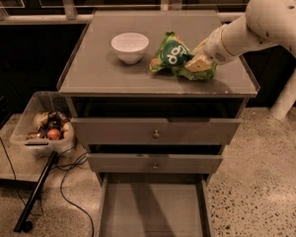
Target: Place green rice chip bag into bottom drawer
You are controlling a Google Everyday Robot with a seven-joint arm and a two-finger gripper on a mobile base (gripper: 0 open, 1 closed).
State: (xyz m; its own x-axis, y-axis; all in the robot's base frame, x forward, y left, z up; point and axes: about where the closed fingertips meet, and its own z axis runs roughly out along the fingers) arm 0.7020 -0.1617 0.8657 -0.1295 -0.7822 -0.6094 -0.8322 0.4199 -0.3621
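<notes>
Grey cabinet top (103, 73): white bowl (130, 46), green rice chip bag (171, 56) | gripper (201, 59) at bag, grip unclear | bottom drawer (153, 211) open

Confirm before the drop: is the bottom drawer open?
Open: bottom drawer pulled out, floor showing. Gripper at the green rice chip bag above.

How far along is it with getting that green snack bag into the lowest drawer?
Done: the bottom drawer stands pulled out, its floor bare. In hand: the gripper is at the right end of the green rice chip bag, which lies on the cabinet top beside the white bowl. Left: lifting the bag, carrying it and setting it in the drawer.
</notes>
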